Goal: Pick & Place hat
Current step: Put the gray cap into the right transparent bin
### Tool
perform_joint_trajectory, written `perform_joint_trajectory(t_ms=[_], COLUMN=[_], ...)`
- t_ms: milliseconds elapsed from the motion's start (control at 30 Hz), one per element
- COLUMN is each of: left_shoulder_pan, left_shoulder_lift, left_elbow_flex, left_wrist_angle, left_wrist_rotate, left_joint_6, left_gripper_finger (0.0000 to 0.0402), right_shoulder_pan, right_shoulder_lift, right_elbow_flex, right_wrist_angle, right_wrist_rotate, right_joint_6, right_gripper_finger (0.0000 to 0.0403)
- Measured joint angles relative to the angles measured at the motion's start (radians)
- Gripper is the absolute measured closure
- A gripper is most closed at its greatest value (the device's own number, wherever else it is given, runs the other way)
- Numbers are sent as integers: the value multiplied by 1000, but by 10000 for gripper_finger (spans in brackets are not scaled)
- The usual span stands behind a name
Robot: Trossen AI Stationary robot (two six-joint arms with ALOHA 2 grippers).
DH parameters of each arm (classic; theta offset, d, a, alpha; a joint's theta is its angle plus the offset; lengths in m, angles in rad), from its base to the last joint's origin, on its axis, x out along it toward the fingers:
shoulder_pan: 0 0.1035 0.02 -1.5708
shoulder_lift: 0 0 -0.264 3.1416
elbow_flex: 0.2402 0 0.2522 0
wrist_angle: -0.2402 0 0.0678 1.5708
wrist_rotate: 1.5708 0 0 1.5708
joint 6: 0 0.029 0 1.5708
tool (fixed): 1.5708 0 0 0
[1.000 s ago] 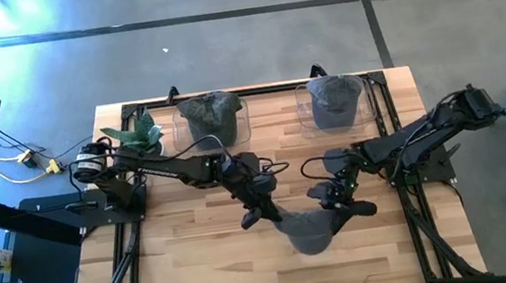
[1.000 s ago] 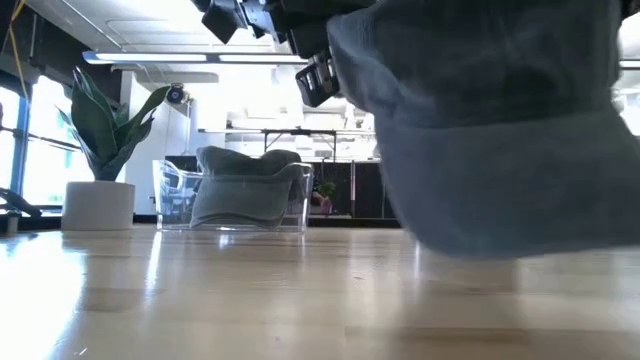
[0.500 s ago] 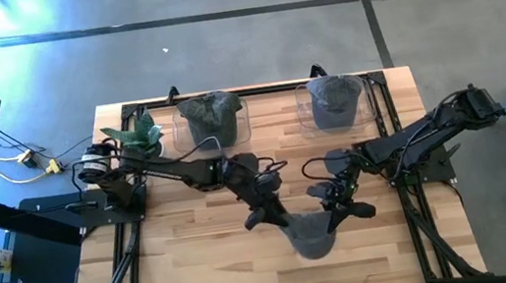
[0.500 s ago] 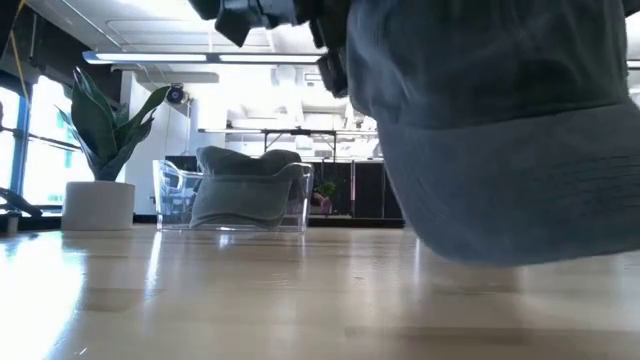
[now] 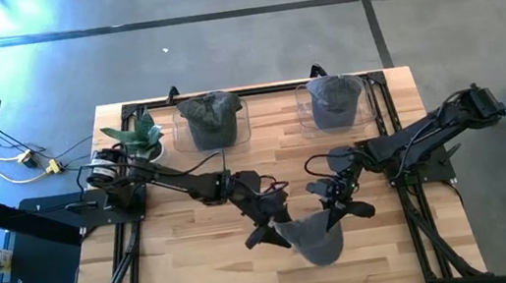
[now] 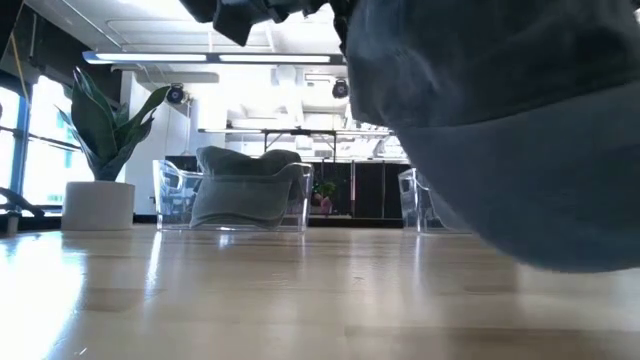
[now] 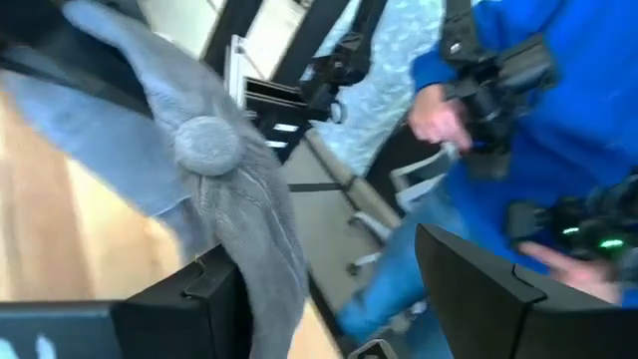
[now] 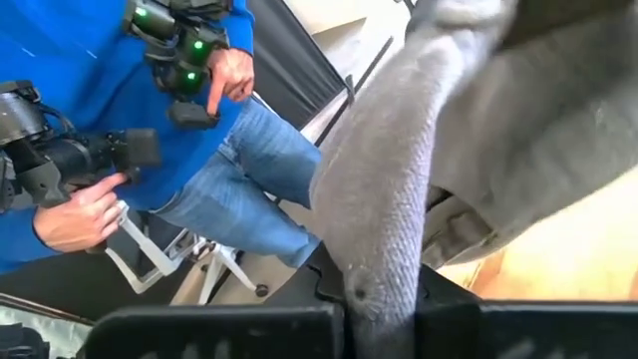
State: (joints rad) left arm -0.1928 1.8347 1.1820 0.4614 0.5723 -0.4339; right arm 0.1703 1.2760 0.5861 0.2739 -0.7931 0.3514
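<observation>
from above, the soft grey fabric cap (image 5: 317,240) hangs over the front middle of the pale wooden worktop (image 5: 190,259), held by the right end effector alone, pinching an edge, with the left end effector (image 5: 271,231) part open beside it. at table height it floats clear of the boards. only the right wrist camera shows fingers clamped on cloth. this looks like the regrasp step; next, closing the left end effector on the cap and opening the right.

We are finding no readable text, label, brand, number or sign in any view: nothing legible is showing on the grey hat (image 5: 314,238), the clear bins behind it, or the person's blue top.
</observation>
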Motion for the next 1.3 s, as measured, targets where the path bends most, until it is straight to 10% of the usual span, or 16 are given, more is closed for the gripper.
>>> perform_joint_trajectory(t_ms=[533, 1300], left_shoulder_pan=[-10, -12], left_shoulder_lift=[1, 1], left_elbow_flex=[0, 2], left_wrist_angle=[-14, 82], left_wrist_rotate=[-120, -14], left_joint_6=[88, -38], left_gripper_finger=[156, 156], right_shoulder_pan=[5, 19], right_shoulder_lift=[-72, -72], right_elbow_flex=[0, 0], right_wrist_angle=[61, 254], right_wrist_rotate=[33, 53], right_joint_6=[23, 30], right_gripper_finger=[400, 398])
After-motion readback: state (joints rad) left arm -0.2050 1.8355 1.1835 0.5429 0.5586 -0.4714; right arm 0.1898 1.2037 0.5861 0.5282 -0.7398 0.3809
